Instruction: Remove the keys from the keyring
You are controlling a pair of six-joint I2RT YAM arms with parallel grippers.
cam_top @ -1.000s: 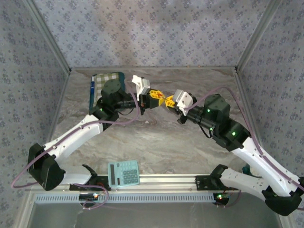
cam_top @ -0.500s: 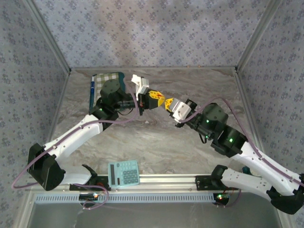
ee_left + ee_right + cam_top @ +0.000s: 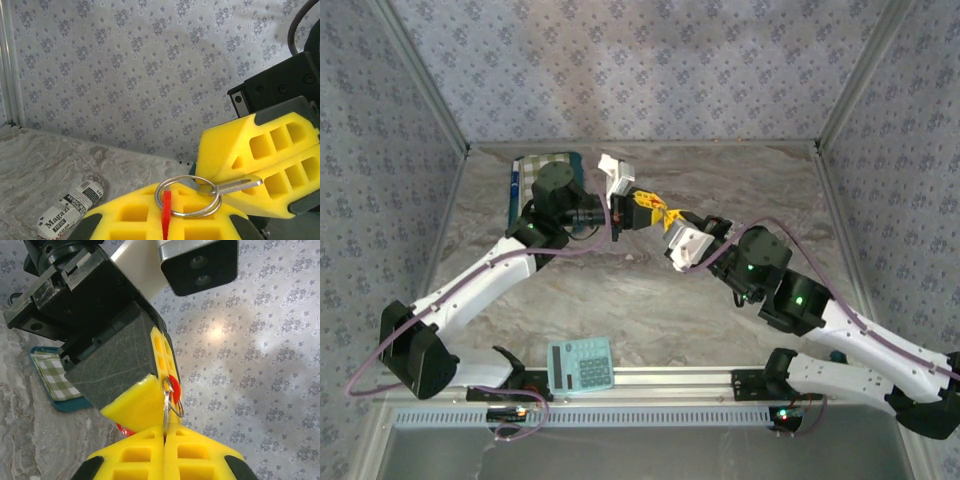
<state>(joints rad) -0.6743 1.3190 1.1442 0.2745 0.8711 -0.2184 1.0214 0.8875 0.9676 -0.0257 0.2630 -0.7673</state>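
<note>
Keyring (image 3: 219, 201) sits between clamped grippers: left gripper (image 3: 165, 196) pinches the red keys (image 3: 166, 216) threaded on it, right gripper (image 3: 165, 432) a metal piece (image 3: 235, 185) beside it.

Both arms reach to the frame's upper centre. The left gripper (image 3: 648, 208) and right gripper (image 3: 672, 219) meet tip to tip, both clamped tight.

The keys (image 3: 165, 212), a thin bright red piece seen edge-on and upright, are being pinched between the yellow fingers (image 3: 132, 212) of the left gripper (image 3: 165, 222), well above the table. The silver keyring (image 3: 187, 198) is being held threaded through the red piece's top, lying nearly flat. A flat metal tab (image 3: 235, 185) on the ring is being clamped in the right gripper (image 3: 222, 177).
</note>
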